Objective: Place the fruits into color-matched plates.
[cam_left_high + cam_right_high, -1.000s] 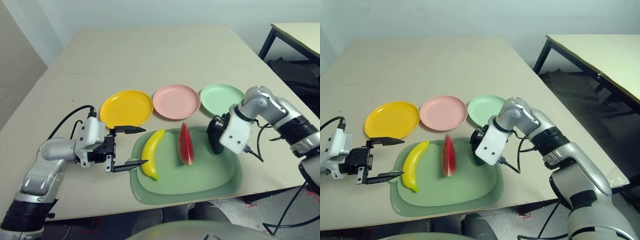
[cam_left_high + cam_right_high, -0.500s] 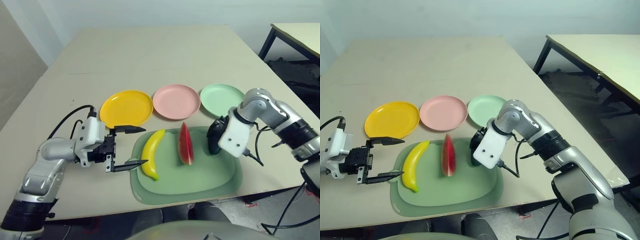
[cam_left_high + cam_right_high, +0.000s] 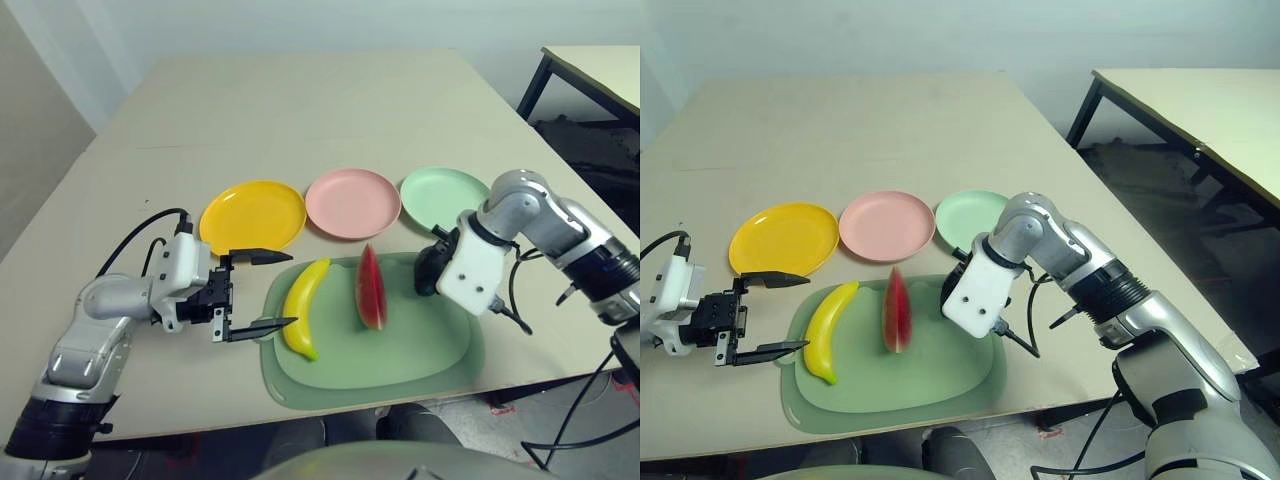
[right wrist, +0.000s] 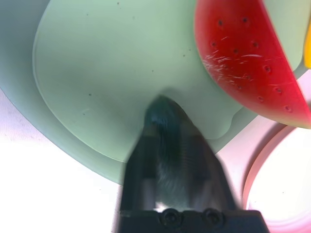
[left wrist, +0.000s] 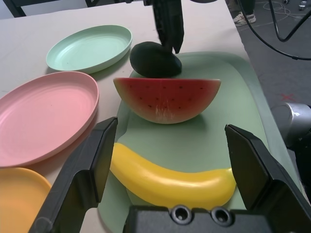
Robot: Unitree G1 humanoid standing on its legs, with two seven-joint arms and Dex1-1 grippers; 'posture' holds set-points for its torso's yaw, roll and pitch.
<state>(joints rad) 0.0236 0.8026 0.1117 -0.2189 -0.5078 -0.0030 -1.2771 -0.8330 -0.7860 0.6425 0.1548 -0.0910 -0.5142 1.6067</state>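
A yellow banana [image 3: 305, 305] and a red watermelon wedge [image 3: 371, 288] lie on the pale green mat [image 3: 400, 355]. At the mat's right end my right gripper [image 3: 432, 262] is shut on the dark green avocado [image 5: 154, 59], its black fingers pinching the fruit from above. Behind the mat stand three plates in a row: yellow [image 3: 253, 217], pink [image 3: 352, 203] and mint green [image 3: 443, 197], all bare. My left gripper [image 3: 292, 290] hovers open just left of the mat, its fingers pointing at the banana and holding nothing.
The mat sits near the table's front edge. A wide stretch of bare beige tabletop [image 3: 300, 110] lies behind the plates. A second table [image 3: 600, 70] stands off to the right across a gap.
My right gripper has closed on the avocado and moved it slightly up and toward the plates. The left arm has stayed still.
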